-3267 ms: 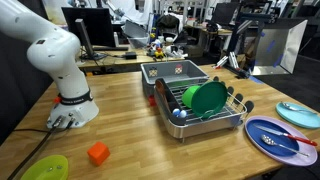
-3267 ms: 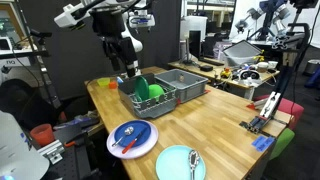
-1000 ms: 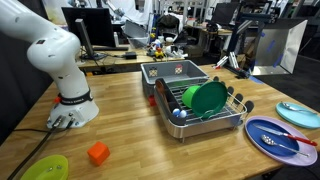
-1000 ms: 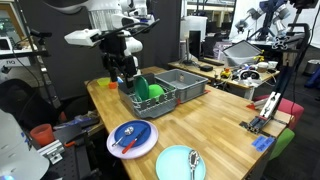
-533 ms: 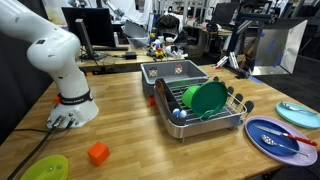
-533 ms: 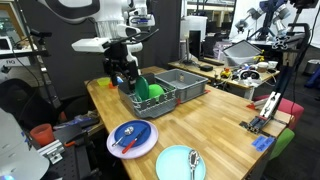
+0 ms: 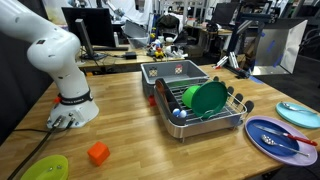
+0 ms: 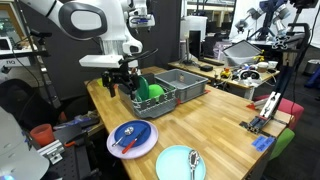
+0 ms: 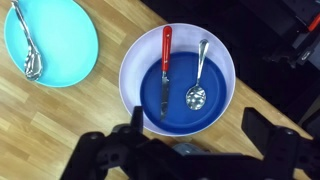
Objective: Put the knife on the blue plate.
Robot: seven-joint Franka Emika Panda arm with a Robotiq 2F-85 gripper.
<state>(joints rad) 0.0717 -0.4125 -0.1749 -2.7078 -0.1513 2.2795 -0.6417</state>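
Gripper (image 8: pixel 125 84): hangs above the table (image 8: pixel 205 125), near the dish rack (image 8: pixel 172 90). In the wrist view its dark, blurred fingers (image 9: pixel 132 130) stand wide apart with nothing between them.
Knife (image 9: pixel 165 66): lies flat on the violet-blue plate (image 9: pixel 178 102), orange-red handle toward the top of the wrist view, thin blade toward the bottom.
Spoon (image 9: pixel 198 82): on the same violet-blue plate, just beside the knife and not touching it.
Blue plate (image 9: pixel 65 35): pale turquoise, just beside the violet-blue plate, with a silver-grey utensil (image 9: pixel 28 45) on it. No knife on it.
Dish rack contents: a green plate (image 7: pixel 208 98) stands on edge.
Elsewhere: an orange-red block (image 7: pixel 97 153) and a second green plate (image 7: pixel 45 168), near the arm's base (image 7: pixel 72 108).
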